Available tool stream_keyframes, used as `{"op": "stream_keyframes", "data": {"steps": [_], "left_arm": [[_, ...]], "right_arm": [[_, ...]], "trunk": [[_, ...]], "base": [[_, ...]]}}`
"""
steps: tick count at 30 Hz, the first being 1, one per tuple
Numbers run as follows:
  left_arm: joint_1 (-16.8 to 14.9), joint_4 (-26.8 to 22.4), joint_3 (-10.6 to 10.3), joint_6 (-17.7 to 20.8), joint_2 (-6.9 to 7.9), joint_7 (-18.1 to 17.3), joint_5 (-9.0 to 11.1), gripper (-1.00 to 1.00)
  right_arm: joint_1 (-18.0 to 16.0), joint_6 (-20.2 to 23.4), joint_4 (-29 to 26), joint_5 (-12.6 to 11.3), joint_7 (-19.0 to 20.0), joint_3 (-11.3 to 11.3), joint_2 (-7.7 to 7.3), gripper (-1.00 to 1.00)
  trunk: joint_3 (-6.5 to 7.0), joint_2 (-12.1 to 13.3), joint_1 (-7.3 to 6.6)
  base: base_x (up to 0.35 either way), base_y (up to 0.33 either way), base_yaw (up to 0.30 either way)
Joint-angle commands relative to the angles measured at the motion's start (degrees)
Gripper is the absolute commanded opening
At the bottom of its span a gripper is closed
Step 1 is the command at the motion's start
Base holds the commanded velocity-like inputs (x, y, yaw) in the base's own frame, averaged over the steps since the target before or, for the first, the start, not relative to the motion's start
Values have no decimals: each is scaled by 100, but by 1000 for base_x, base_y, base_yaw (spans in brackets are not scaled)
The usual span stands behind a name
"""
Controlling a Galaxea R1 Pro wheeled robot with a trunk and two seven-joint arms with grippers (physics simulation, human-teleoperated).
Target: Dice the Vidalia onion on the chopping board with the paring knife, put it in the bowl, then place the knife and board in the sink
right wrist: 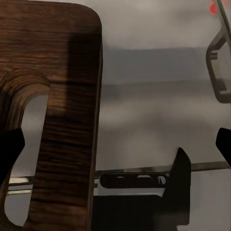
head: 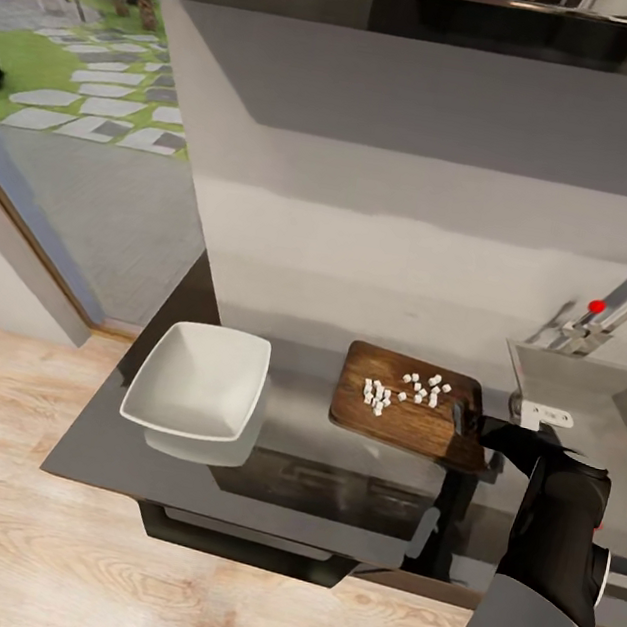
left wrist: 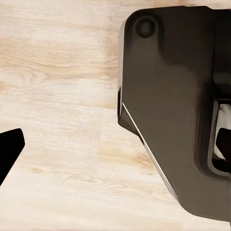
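Onion bits [head: 405, 389] lie diced on the chopping board [head: 407, 425]; the bowl [head: 199, 383] at nine o'clock is empty. The right gripper [head: 473, 423], fingers apart, straddles the board's edge; left gripper's state: cannot tell.

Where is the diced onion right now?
In the head view, the diced onion lies as whitish bits on the chopping board, right of the bowl and left of the sink.
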Motion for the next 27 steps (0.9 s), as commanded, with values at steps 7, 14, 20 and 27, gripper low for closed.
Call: {"op": "stream_keyframes", "data": {"steps": [7,14,20,27], "left_arm": [[4,-14,-51,-4,6,49,18,100],[4,-14,-50,-4,6,49,18,100],[4,-14,-47,-4,6,49,18,100],[4,-14,-51,-4,-3,49,18,100]], "right_arm": [[-8,5,-7,58,59,-16,5,100],[-8,5,-7,58,59,-16,2,100],[-8,5,-7,58,59,-17,-2,100],[-8,-20,-7,57,65,-26,-15,100]], "trunk": [[-72,-10,3],[-106,-10,3],[-108,-10,3],[-108,-10,3]], "base": [[0,9,0],[0,22,0],[0,93,0],[0,3,0]]}}
